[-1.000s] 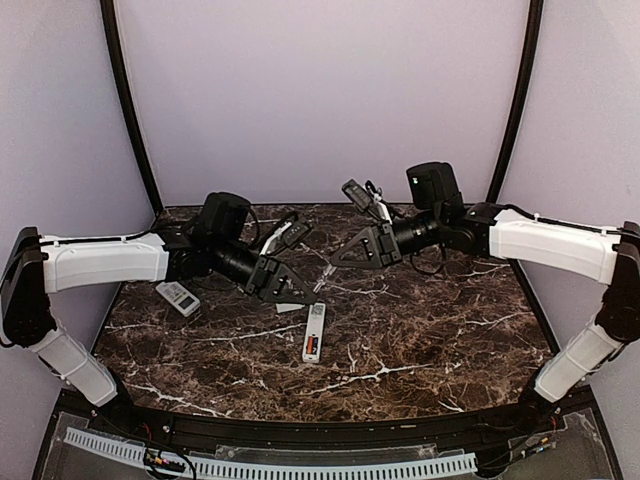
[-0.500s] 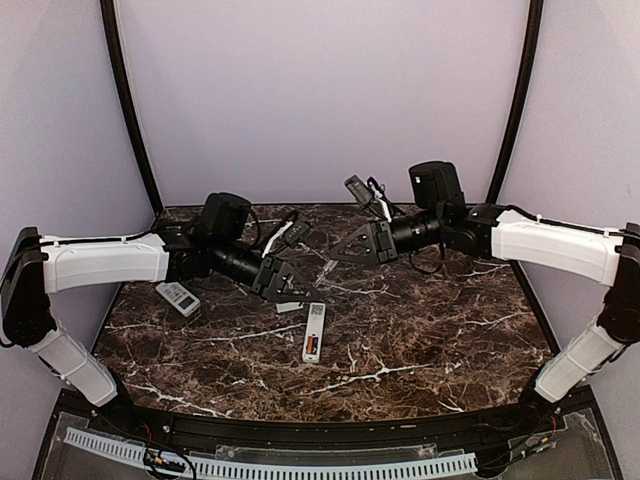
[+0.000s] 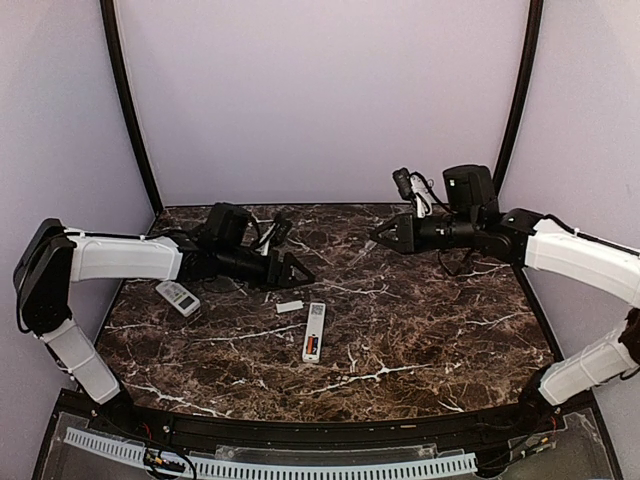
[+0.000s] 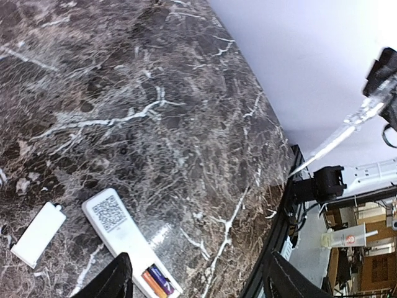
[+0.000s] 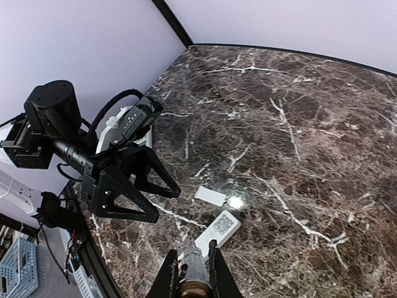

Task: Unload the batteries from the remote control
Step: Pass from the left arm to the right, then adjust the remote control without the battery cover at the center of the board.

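Overhead, remote [image 3: 314, 331] flat near mid-table, back side up, orange patch at its near end; cells not separable from up there. From left wrist: compartment open, batteries [image 4: 156, 280] side by side inside, one orange, one purple. White cover plate [image 3: 290, 306] loose on the marble just beyond the remote's far end, a little left, apart from it. Near the left edge, second remote [image 3: 178, 298], picked up overhead but by neither wrist view.

Low over the table [image 3: 430, 330], just beyond the cover plate: left gripper [image 4: 198, 261], fingers spread wide, nothing between them; batteries nearer than its fingertips, at the bottom of its own view beside one finger. Farther back and raised, well apart from the remote: right gripper [image 5: 192, 251], pinched tight on a long, thin, clear pointed tool. Shown by both wrist views; visible overhead as a thin clear stick.

Broad stretch of marble between remote and right edge, and between remote and near edge. Dark rim round the table; lilac walls close behind both arms at the far side.
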